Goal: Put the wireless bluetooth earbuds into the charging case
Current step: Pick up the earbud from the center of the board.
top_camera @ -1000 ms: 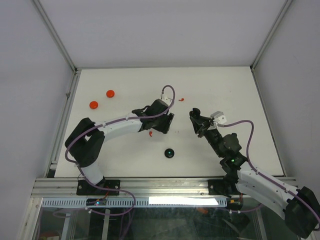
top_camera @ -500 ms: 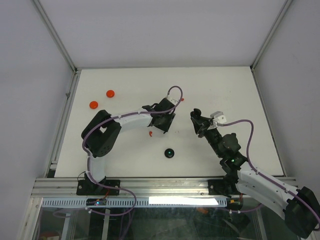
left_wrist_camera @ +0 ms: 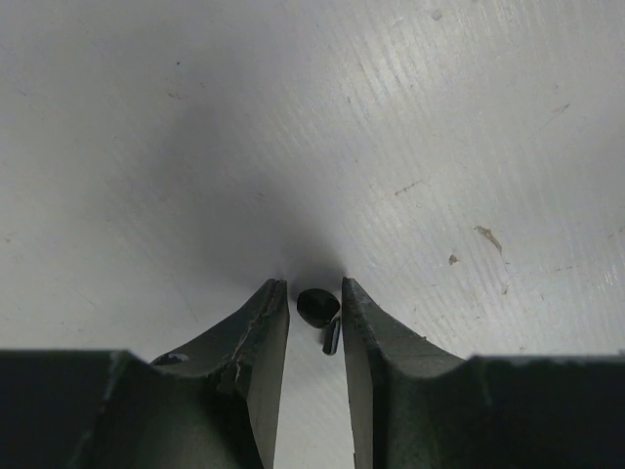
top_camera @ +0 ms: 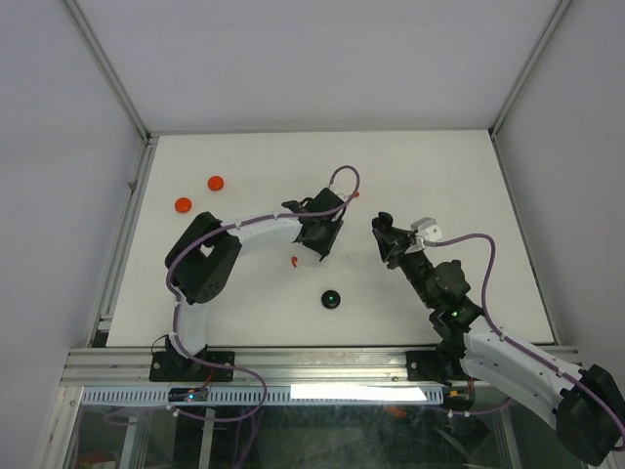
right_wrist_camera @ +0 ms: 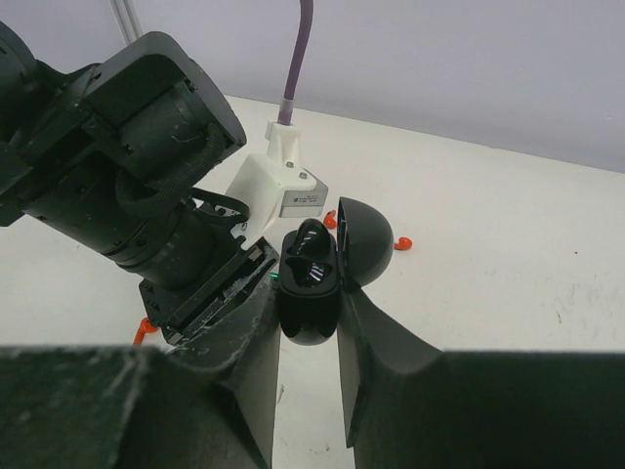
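Left pincer [left_wrist_camera: 312, 285] brackets a black earbud [left_wrist_camera: 316, 307] on the table [left_wrist_camera: 195, 147], jaws narrowly apart; grip uncertain. Right pincer [right_wrist_camera: 310, 298] clamps the open charging case [right_wrist_camera: 311, 269].

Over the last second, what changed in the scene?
The left arm swung its elbow right and carried the left gripper slightly right and toward the far edge. Its jaws closed in around a black earbud, though a firm grip is not confirmed. Unchanged: the right gripper clamped on the open charging case, both red discs, the black disc and the loose red earbud.
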You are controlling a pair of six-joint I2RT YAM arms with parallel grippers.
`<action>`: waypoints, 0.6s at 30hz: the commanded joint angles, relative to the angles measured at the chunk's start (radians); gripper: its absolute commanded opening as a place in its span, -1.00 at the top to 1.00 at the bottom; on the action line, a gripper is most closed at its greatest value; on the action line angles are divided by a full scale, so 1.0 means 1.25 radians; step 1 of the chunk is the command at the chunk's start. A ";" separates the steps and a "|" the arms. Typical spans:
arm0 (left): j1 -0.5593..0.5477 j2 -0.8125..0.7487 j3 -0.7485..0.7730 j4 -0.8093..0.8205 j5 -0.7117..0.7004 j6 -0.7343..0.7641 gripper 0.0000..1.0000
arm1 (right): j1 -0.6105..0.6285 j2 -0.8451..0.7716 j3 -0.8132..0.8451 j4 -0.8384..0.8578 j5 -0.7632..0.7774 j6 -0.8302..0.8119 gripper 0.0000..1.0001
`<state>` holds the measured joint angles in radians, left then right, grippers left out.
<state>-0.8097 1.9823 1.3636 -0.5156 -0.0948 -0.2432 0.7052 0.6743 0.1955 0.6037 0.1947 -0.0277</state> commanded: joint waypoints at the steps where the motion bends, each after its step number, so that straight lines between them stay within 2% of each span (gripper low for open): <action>1: -0.006 0.024 0.040 -0.054 0.017 0.002 0.41 | 0.002 -0.002 0.003 0.028 0.009 0.007 1.00; 18: -0.031 0.050 0.080 -0.132 -0.019 0.004 0.41 | 0.002 0.001 0.003 0.024 0.008 0.009 1.00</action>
<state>-0.8307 2.0247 1.4437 -0.6189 -0.1154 -0.2428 0.7052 0.6754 0.1955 0.5995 0.1947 -0.0277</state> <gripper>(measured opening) 0.301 0.278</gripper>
